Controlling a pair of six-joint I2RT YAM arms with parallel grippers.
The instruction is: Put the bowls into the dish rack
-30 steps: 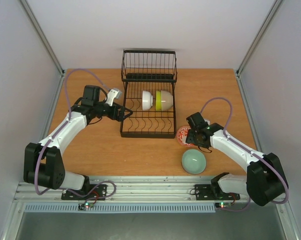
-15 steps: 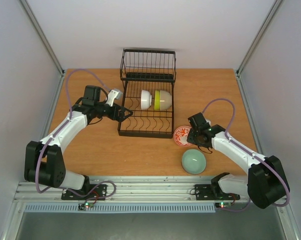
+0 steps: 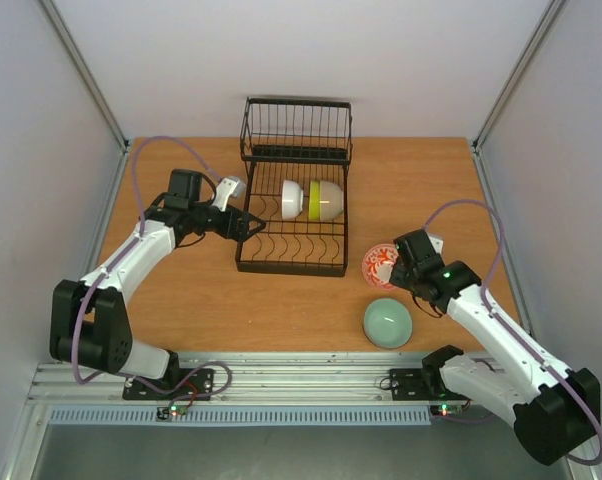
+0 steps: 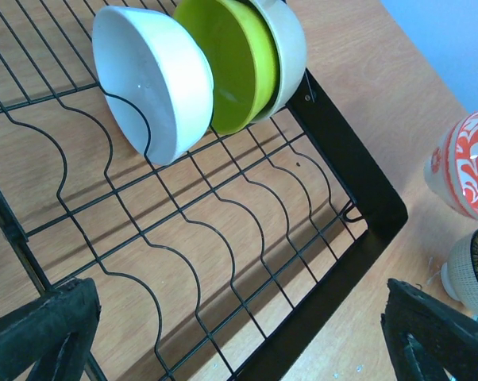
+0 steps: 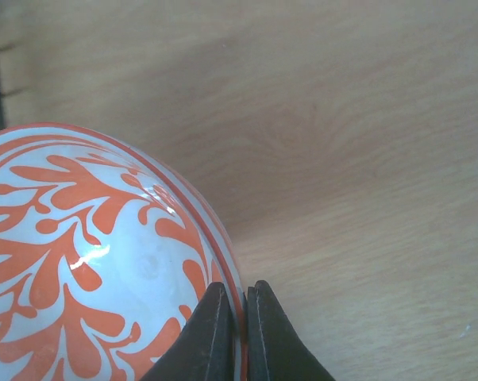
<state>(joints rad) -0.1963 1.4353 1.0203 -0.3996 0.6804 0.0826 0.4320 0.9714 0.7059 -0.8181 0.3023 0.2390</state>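
In the view from above, the dish rack (image 3: 291, 267) is seen at the middle of the table (image 3: 181, 300), with its taller basket part at the far end. Three bowls are stood on edge in a row between its prongs, close together: the white bowl (image 3: 293, 199) on the left, the yellow-green bowl (image 3: 317, 200) beside it and a pale bowl (image 3: 334, 200) on the right. The left gripper (image 3: 243, 226) is held at the left side of the rack with its jaws spread wide, and nothing is held in it. The patterned bowl (image 3: 378, 264) is found just to the right of the rack's near corner, held roughly upright and pinched at the rim by the right gripper (image 3: 395, 270). The celadon bowl (image 3: 388, 324) is placed on the table nearer to the arm bases, close to the patterned one but apart from it.

In the left wrist view, the same three bowls are seen close together on the wire base. The two dark fingers (image 4: 44, 333) are far apart at the lower corners. The patterned bowl is seen at the right edge, outside the rack.

In the right wrist view, the two fingertips (image 5: 208, 329) are pressed nearly together on the rim of the patterned bowl, one on each side of it. Bare wood is seen behind. Whether the bowl touches the table cannot be told.
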